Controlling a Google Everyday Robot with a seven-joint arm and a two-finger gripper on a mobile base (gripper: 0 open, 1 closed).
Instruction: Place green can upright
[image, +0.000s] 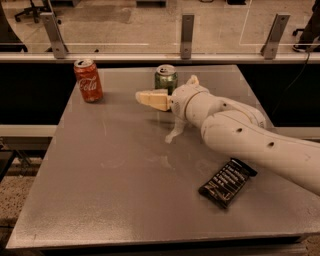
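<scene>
A black wrapped bar (227, 182) lies nearest on the tabletop (110, 190). Beyond it the end effector (164, 90) has its fingers spread apart. The green can (165, 76) stands upright just behind the nearer finger (151, 98), toward the far edge.

Grey table (115, 195) carrying two drink cans and a dark wrapped bar.

The table has a smooth, matte grey top with a faint sheen near the middle. A red Coca-Cola can (88, 80) stands upright in the far left corner. The green can (165, 77) stands upright near the middle of the far edge, well apart from the red one. A black wrapped snack bar (227, 183) with pale print lies flat and at an angle towards the near right. The end effector (165, 98) sits low over the table, just in front of the green can and close beside it.
</scene>
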